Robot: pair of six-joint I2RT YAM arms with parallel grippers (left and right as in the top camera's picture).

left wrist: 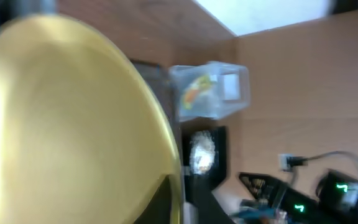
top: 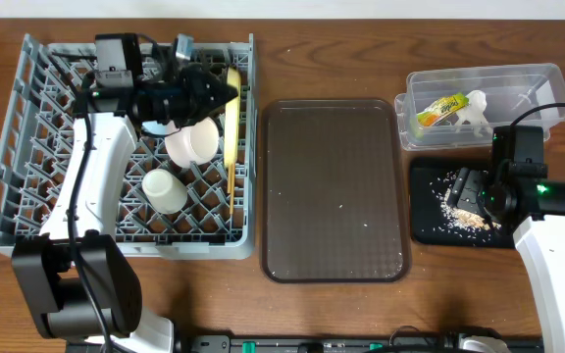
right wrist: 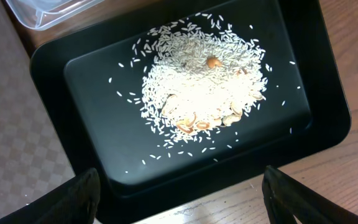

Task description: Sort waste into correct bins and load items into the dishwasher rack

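Leftovers of white rice and a few tan crumbs lie heaped in the middle of the black tray, with stray grains scattered around the heap. The right pincer hangs above the near rim of that tray. Its two halves stand wide apart at the lower corners of the wrist view, with nothing between them.

Just behind the black tray sits the clear tub. It holds the yellow-green wrapper and, touching it on the right, the white scrap. A brown tray lies flat on the wooden surface between these bins and the rack; a few pale specks dot it.

The grey rack fills the left side of the overhead view. The yellow plate stands on edge along the rack's right side, among the pegs. The left pincer is right against the plate's upper part. Its wrist view is blurred and half filled by the plate's yellow face, so I cannot tell whether it is clamped on the plate or apart. A white bowl lies in the rack just left of the plate, and a white cup lies a little nearer the front, close to the bowl.
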